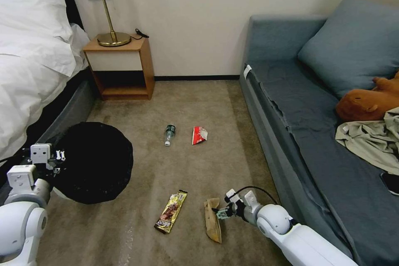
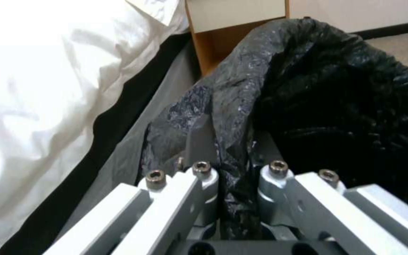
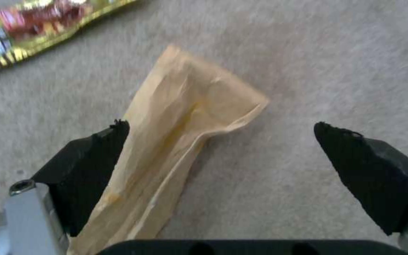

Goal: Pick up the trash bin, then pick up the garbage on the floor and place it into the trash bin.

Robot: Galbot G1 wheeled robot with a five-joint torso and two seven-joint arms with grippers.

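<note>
A bedroom, probably a hotel's: white-sheeted bed [image 1: 29, 50], lamp [image 1: 102, 4] on nightstand [image 1: 120, 66] (wooden), grey-blue sofa [image 1: 316, 133].

Head high; wrists far apart (not overlapping)

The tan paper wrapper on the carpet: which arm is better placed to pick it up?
Right. The right gripper hangs open over the tan paper wrapper; the left gripper is shut on the trash bin.
</note>
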